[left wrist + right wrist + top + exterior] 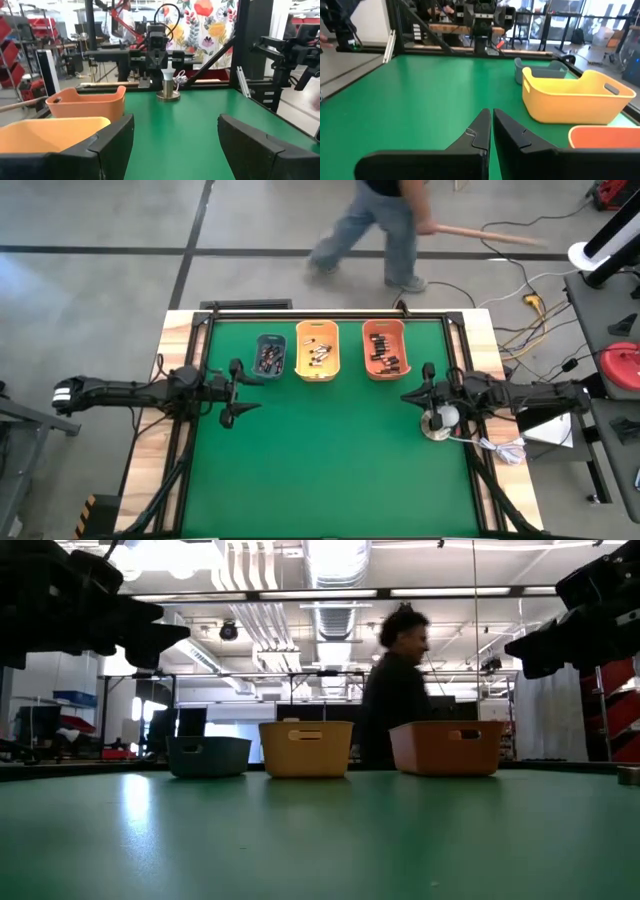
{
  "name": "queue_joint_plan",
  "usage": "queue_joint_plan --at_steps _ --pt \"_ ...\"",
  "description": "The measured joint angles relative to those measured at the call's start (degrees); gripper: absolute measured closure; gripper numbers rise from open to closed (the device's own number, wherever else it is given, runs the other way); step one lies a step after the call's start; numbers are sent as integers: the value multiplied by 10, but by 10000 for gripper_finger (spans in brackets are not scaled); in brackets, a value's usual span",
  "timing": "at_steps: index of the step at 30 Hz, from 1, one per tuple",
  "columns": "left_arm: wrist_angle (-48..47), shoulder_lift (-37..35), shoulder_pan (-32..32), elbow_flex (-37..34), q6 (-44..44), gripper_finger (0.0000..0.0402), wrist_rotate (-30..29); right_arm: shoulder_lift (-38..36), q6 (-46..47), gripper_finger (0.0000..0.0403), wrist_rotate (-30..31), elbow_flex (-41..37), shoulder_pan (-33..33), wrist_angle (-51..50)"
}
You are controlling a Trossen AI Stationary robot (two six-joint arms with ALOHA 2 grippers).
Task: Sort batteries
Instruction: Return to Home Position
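While batteries (385, 360) sit in the bins (317, 327) (all three), left gripper (256, 392) hangs spread, right gripper (406, 395) pressed together

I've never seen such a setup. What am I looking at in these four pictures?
A robot with two dark arms stands at a green table. One camera looks straight down, one level across the tabletop, and one rides on each wrist, looking past that arm's fingers. The left gripper is open, the right gripper shut; neither holds anything. Three bins stand in a row: grey-blue bin, yellow bin, orange bin, each holding small batteries. A person is behind the table.
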Motion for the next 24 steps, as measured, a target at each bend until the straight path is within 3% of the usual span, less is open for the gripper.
queue_joint_plan --at_steps 24 --pt "0 47 0 0 -31 139 0 36 0 390 -2 0 0 1"
